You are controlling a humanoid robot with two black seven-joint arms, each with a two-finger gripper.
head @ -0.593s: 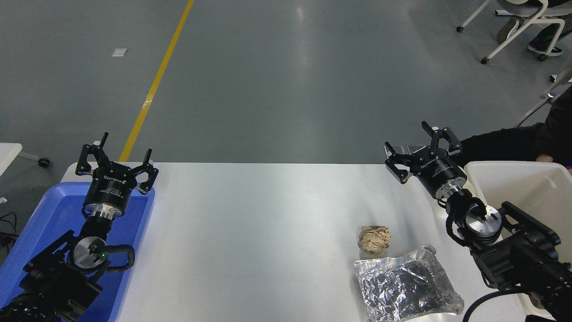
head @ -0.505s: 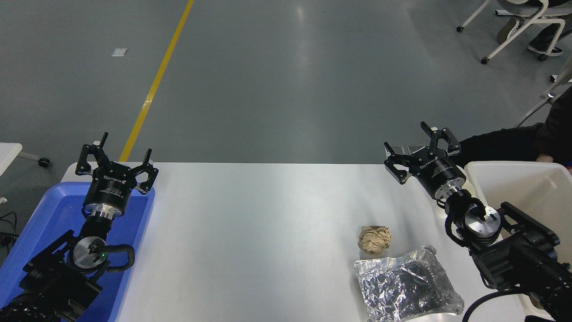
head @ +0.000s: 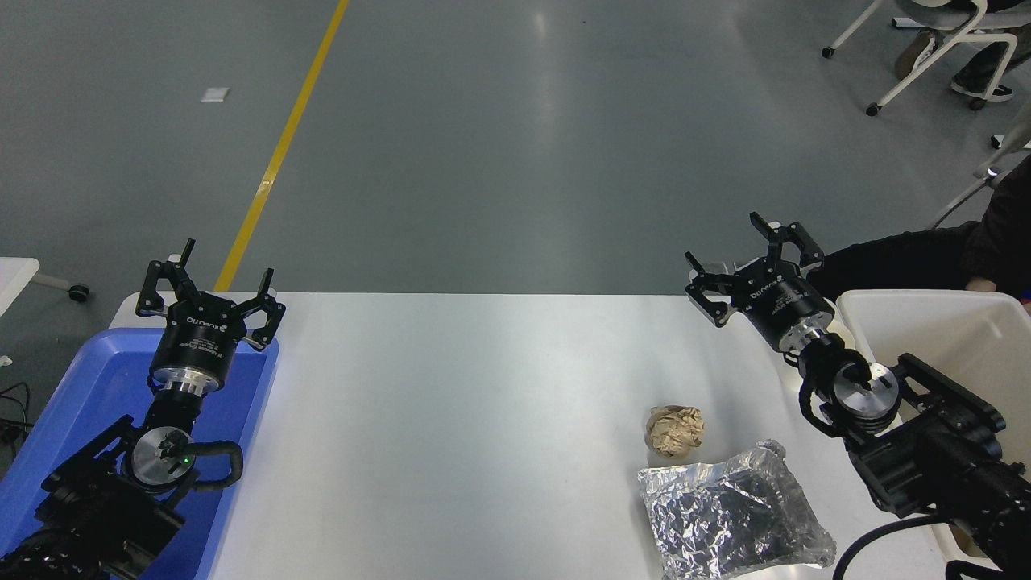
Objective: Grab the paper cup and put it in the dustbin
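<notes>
Head view: right gripper (head: 753, 270) perhaps higher.

bright, sharp, soft overhead floor glare

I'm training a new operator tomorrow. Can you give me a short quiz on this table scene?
1. Fill in: the left gripper is parked at the far end of the ____ tray.
2. What lies nearest the crumpled brown paper ball? A) the left gripper B) the silver foil bag C) the dustbin
3. True or false: the right gripper is open and holds nothing.
Key: 1 blue; 2 B; 3 true.
</notes>
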